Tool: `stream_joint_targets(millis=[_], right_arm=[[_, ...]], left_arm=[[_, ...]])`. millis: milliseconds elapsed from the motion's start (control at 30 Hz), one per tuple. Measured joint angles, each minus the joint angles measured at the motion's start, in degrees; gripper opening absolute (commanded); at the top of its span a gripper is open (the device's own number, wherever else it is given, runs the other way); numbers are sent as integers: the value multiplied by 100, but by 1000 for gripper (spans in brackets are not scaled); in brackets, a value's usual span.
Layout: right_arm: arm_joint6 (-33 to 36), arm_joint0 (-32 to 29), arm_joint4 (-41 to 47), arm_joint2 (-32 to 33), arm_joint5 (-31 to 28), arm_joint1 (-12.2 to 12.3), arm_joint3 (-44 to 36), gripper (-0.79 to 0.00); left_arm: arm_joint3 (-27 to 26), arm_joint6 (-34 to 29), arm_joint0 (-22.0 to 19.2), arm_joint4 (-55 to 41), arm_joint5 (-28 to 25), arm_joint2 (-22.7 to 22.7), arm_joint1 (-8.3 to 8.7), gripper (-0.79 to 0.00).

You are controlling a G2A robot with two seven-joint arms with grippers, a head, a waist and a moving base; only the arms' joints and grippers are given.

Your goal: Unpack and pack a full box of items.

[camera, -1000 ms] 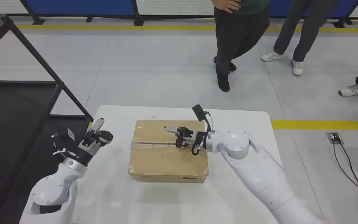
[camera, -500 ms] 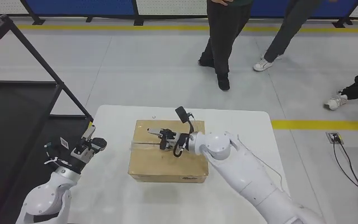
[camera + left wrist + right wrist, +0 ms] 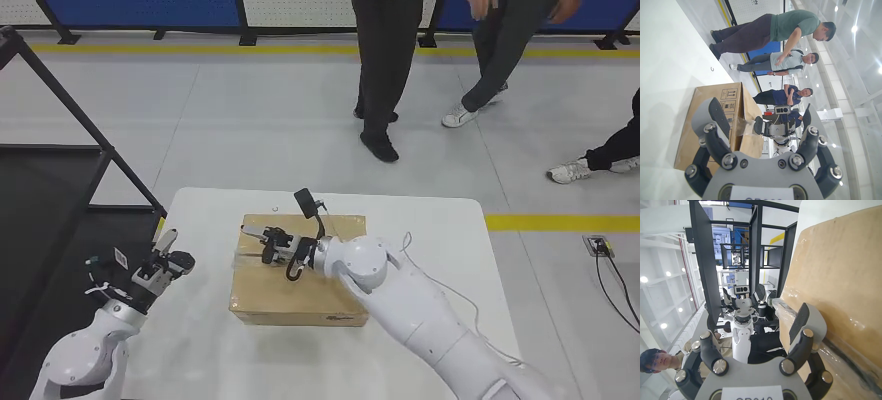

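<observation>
A closed brown cardboard box (image 3: 300, 290) sits in the middle of the white table (image 3: 430, 230), with clear tape along its top seam (image 3: 838, 351). My right gripper (image 3: 262, 240) lies open over the box top near its far left corner. One of its fingers (image 3: 802, 321) rests against the cardboard beside a crumpled tape end (image 3: 780, 309). My left gripper (image 3: 172, 252) hovers open and holding nothing at the table's left edge, apart from the box (image 3: 687, 136). It faces the box and the right gripper (image 3: 761, 126). The left gripper (image 3: 744, 296) also shows far off in the right wrist view.
A black metal rack (image 3: 60, 150) stands just left of the table. Several people stand on the floor beyond the table's far edge. Bare tabletop lies to the right of the box and in front of it.
My right gripper has slid left along the box top, from the middle of the seam to near its left end. My left gripper has drawn back a little toward the table's left edge.
</observation>
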Motion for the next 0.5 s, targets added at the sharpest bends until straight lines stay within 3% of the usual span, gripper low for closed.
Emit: stream_joint_targets(millis=[233, 500], right_arm=[[280, 166, -58, -175, -162, -242, 359, 0], [662, 264, -191, -149, -298, -345, 559, 0]], left_arm=[[36, -99, -34, 7, 58, 15, 25, 0], [136, -189, -205, 66, 114, 153, 41, 0]])
